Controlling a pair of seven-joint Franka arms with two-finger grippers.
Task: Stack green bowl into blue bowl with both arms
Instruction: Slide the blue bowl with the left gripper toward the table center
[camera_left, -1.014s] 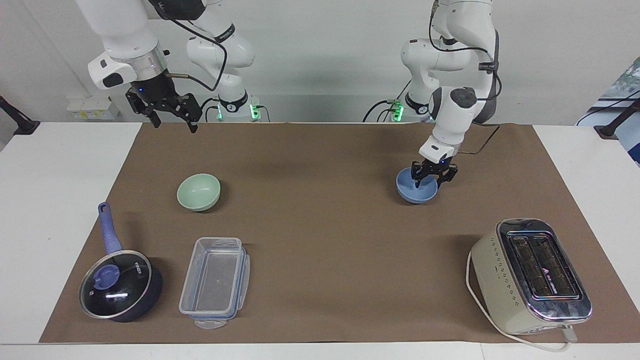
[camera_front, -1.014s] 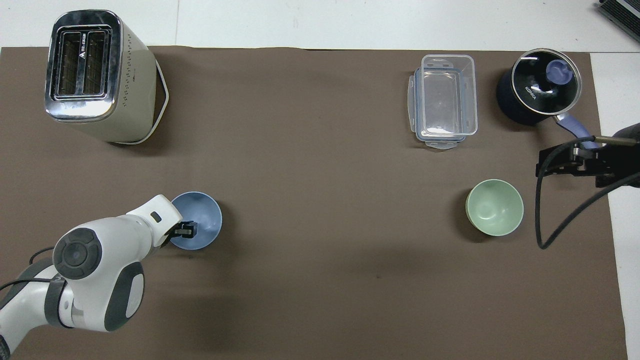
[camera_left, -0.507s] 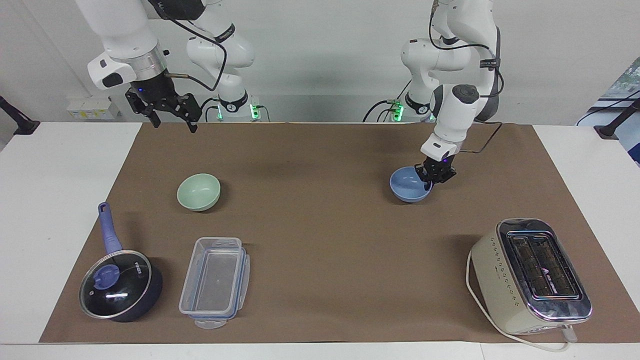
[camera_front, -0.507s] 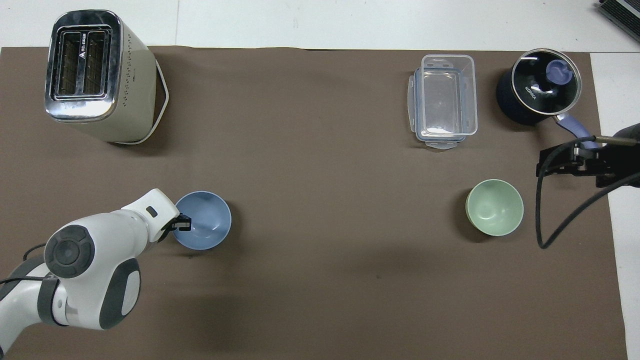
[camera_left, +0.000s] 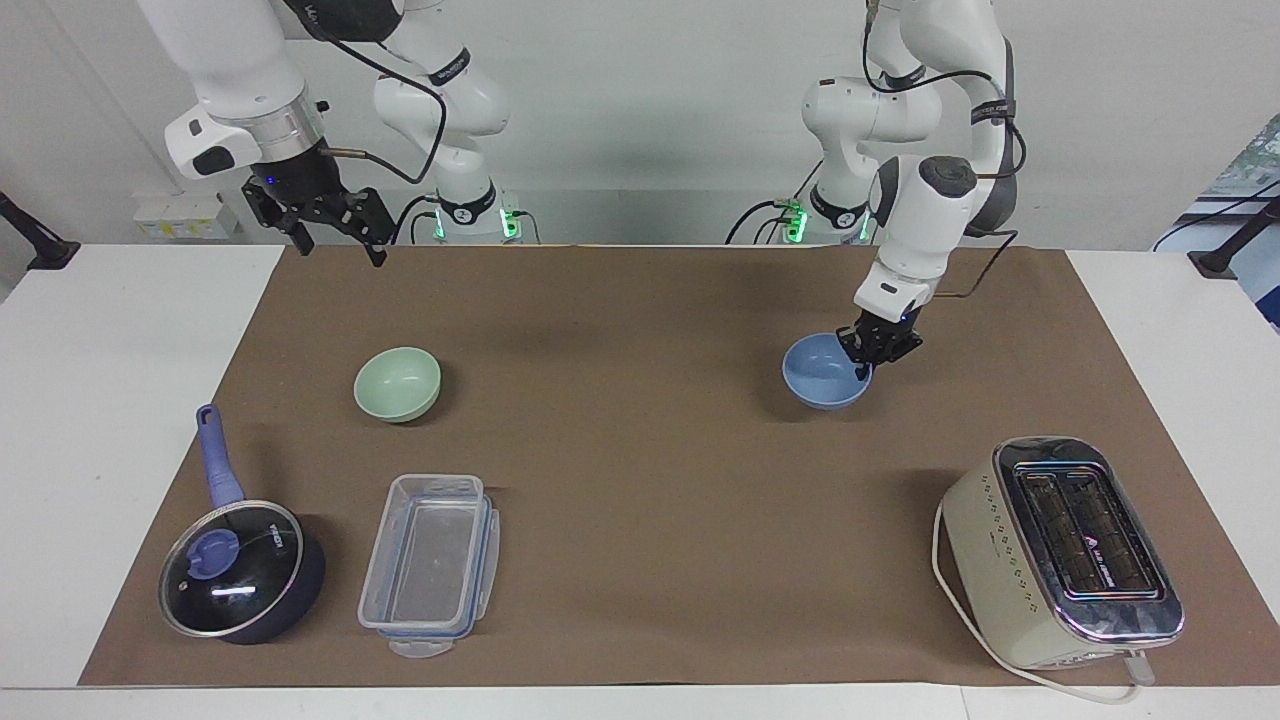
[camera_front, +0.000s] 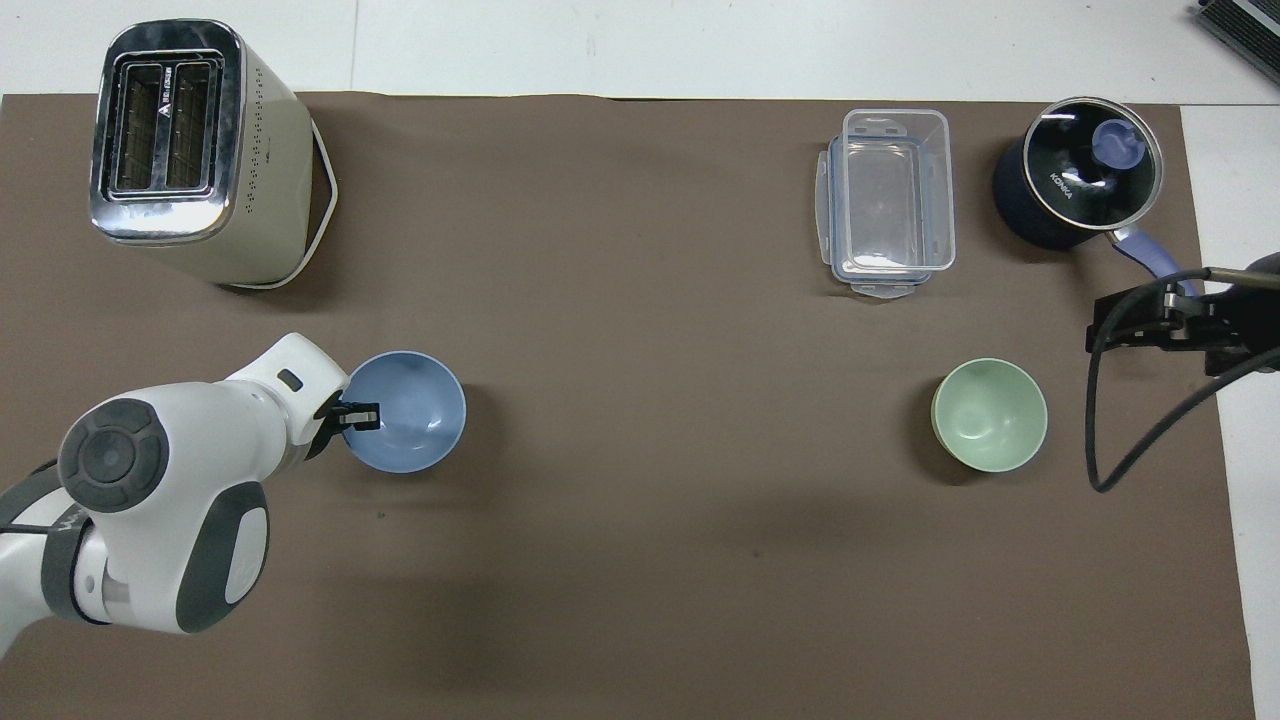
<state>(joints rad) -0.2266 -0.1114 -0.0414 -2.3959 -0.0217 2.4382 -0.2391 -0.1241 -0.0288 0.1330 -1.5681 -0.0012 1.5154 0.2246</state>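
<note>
The blue bowl (camera_left: 818, 374) (camera_front: 410, 412) is just above the brown mat toward the left arm's end. My left gripper (camera_left: 866, 366) (camera_front: 358, 414) is shut on the bowl's rim, on the side facing the left arm's end of the table. The green bowl (camera_left: 397, 382) (camera_front: 989, 414) sits upright and alone on the mat toward the right arm's end. My right gripper (camera_left: 338, 238) (camera_front: 1100, 334) is open and empty, raised high over the mat's edge, apart from the green bowl.
A dark blue saucepan with glass lid (camera_left: 235, 570) (camera_front: 1080, 185) and a clear plastic container (camera_left: 430, 565) (camera_front: 890, 200) lie farther from the robots than the green bowl. A cream toaster (camera_left: 1065, 550) (camera_front: 195, 150) stands farther out than the blue bowl.
My left gripper has closed on the blue bowl's rim and shifted the bowl a little toward the table's middle and away from the robots. My right gripper has barely moved.
</note>
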